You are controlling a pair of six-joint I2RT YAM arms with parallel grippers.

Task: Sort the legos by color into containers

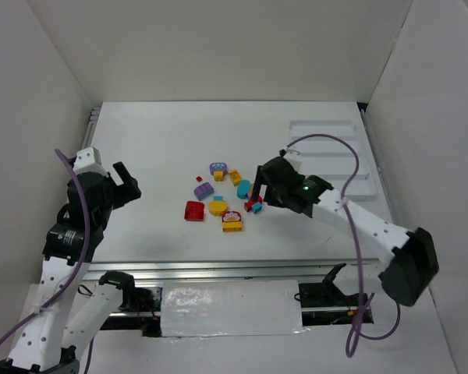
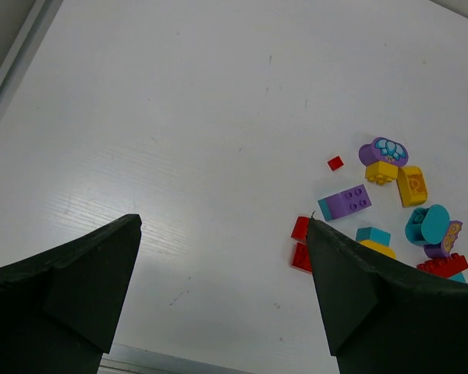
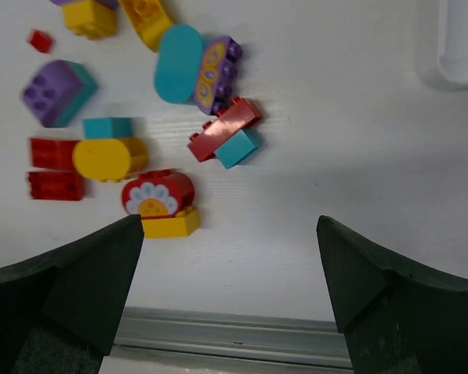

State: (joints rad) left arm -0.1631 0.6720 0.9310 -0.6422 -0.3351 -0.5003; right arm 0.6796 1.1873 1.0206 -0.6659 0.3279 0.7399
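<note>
The right end effector (image 3: 228,234), jaws spread and holding nothing, hangs over the tabletop (image 1: 156,148) just short of a red bar (image 3: 225,128) touching a teal cube (image 3: 239,148) at the edge of the legos (image 1: 218,207). It seems best to centre on the bar alone, pinch its long sides, and lift clear toward the white tray (image 1: 296,127), well apart.

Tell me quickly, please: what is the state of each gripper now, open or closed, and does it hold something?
Left gripper: jaws open, holding nothing.
Right gripper: jaws open, holding nothing.
</note>
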